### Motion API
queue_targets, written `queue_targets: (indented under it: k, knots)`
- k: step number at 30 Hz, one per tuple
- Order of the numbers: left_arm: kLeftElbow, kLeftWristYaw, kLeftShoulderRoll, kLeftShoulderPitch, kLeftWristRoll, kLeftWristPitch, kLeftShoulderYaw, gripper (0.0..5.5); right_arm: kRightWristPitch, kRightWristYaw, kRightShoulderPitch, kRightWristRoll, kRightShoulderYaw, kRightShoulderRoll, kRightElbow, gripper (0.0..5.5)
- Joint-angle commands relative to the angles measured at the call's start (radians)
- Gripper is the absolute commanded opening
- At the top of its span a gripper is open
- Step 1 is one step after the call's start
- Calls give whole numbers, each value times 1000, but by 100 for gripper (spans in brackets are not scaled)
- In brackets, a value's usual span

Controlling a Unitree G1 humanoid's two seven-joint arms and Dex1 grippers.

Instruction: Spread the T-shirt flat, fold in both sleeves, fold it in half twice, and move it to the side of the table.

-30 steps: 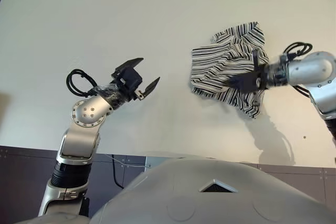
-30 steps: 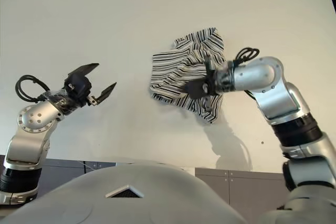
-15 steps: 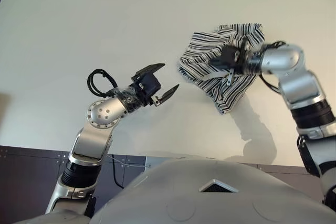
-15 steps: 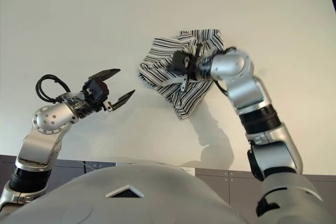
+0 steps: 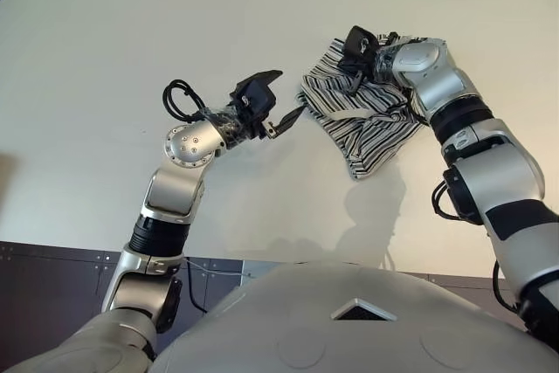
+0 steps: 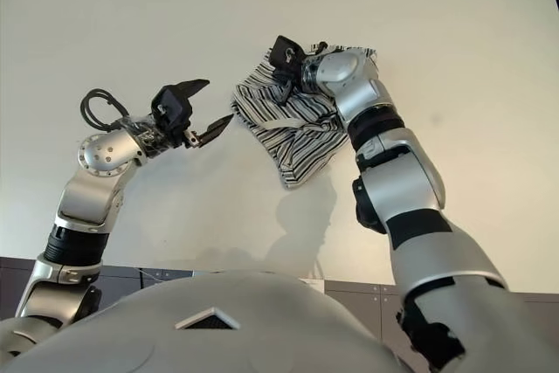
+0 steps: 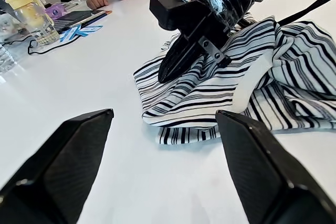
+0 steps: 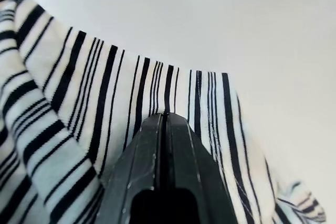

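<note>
Hovering the left gripper [image 5: 288, 92] low over the white table [image 5: 105, 32], nearest of all, and holding its jaws wide apart with nothing between them. Pointing it at the T-shirt [image 5: 367, 124], with the lower fingertip just beside the cloth's left edge, though not showing whether it is touching. Leaving the black-and-white striped T-shirt crumpled just beyond, toward the table's right half, bunched in folds rather than flat, with one flap trailing toward the near side. Bending the right arm over the heap from the right and pressing the right gripper [image 8: 166, 115] down into its far part. Pinching those jaws tightly together on a ridge of striped fabric. Sharing the table, farther off and well apart from the shirt, with a clear bottle [image 7: 30, 19] wearing a yellow cap.
</note>
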Motion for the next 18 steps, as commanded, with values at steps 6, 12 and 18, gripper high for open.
queue_targets:
  k: [6,12,18]
  knots:
    - [197,-98,-4,-147,11,26,-45,360,2,14,19,-39,2,66,50,13]
    - [432,-146,18,-304,97,-55,-80,360,-6,-4,11,-55,1,86,59,13]
    - [520,-178,66,-300,154,-158,-90,360,-12,-11,1,-63,-9,88,69,13]
